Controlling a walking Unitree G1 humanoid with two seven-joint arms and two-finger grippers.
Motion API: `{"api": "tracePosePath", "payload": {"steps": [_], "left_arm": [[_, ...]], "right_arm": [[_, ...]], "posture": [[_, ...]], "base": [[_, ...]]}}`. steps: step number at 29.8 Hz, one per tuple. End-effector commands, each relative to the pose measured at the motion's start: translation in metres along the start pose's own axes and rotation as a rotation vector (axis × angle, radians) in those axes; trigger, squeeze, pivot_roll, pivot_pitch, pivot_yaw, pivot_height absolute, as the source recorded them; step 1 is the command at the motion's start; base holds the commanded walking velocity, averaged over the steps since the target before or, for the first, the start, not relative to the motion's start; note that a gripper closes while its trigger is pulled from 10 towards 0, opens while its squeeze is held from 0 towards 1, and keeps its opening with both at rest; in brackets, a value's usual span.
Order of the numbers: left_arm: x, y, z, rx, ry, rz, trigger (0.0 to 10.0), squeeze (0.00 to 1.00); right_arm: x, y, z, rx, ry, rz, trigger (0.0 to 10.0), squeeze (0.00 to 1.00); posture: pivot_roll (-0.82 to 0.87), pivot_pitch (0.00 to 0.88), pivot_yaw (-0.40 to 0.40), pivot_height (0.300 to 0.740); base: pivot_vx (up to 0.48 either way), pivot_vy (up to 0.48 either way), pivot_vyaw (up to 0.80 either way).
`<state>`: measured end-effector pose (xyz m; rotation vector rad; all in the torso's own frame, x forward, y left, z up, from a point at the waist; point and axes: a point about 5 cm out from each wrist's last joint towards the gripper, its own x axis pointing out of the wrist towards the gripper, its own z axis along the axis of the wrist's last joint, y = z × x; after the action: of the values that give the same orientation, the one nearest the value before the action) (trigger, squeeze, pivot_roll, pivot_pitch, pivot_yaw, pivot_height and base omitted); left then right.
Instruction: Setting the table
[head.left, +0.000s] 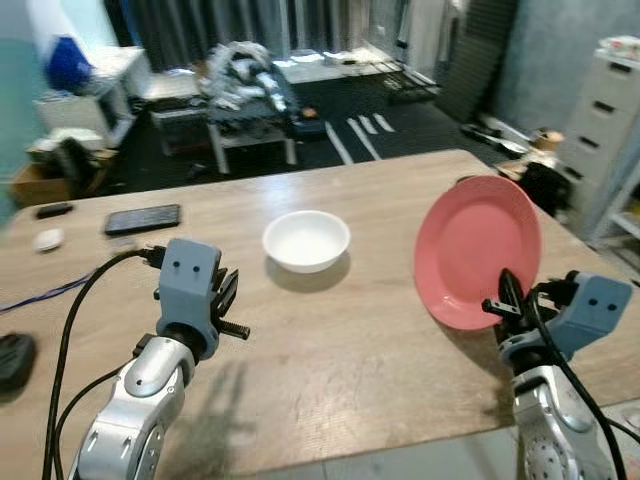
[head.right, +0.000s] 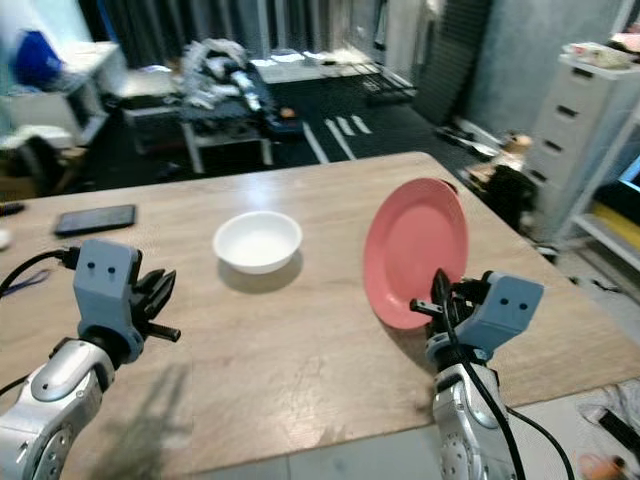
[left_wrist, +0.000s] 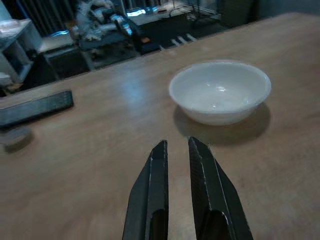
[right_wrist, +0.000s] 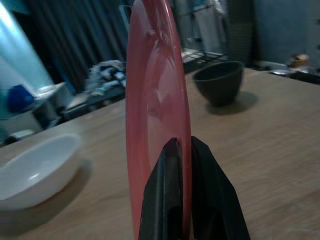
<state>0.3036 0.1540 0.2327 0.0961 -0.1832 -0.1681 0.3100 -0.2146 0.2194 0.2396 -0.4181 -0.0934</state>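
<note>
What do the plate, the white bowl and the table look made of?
Plate: pink, glossy, thin rim, likely plastic or melamine. Bowl: smooth white, bright highlights, ceramic or melamine; can't tell. Table: matte, wood-grain surface, wood or laminate.

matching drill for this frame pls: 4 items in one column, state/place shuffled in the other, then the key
Items
1. pink plate
2. white bowl
3. phone
4. left claw

States
A. lying flat near the table's far left edge
B. open, holding nothing, above bare wood short of the bowl
C. held on edge, upright, in the right claw
D. sitting upright mid-table, nothing visible inside

Pairs: 1-C, 2-D, 3-A, 4-B
</note>
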Motion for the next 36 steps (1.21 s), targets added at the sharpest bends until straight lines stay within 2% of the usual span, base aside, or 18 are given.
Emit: {"api": "tracePosePath", "payload": {"steps": [1,25,28,36], "left_arm": [[-0.0009,0.0021,-0.0011,0.000,0.004,0.006,10.0,0.00],[0.0007,0.0026,-0.0016,0.002,0.009,0.009,10.0,0.00],[0.0010,0.0026,-0.0023,0.005,0.014,0.010,10.0,0.00],[0.0014,0.0023,-0.0038,0.012,0.024,0.008,10.0,0.00]], "right_arm": [[-0.0034,-0.0025,-0.0028,-0.002,0.004,-0.011,10.0,0.00],[-0.0037,-0.0038,-0.0050,-0.003,0.012,-0.017,10.0,0.00],[-0.0038,-0.0040,-0.0058,0.009,0.015,-0.021,10.0,0.00],[-0.0035,-0.0056,-0.0060,0.010,0.019,-0.030,10.0,0.00]], "posture": [[0.05,0.140,0.140,0.740],[0.05,0.144,0.146,0.740],[0.05,0.144,0.147,0.740],[0.05,0.145,0.146,0.740]], "base": [[-0.240,0.000,0.00],[-0.020,0.000,0.00],[0.000,0.000,-0.80],[0.000,0.000,-0.10]]}}
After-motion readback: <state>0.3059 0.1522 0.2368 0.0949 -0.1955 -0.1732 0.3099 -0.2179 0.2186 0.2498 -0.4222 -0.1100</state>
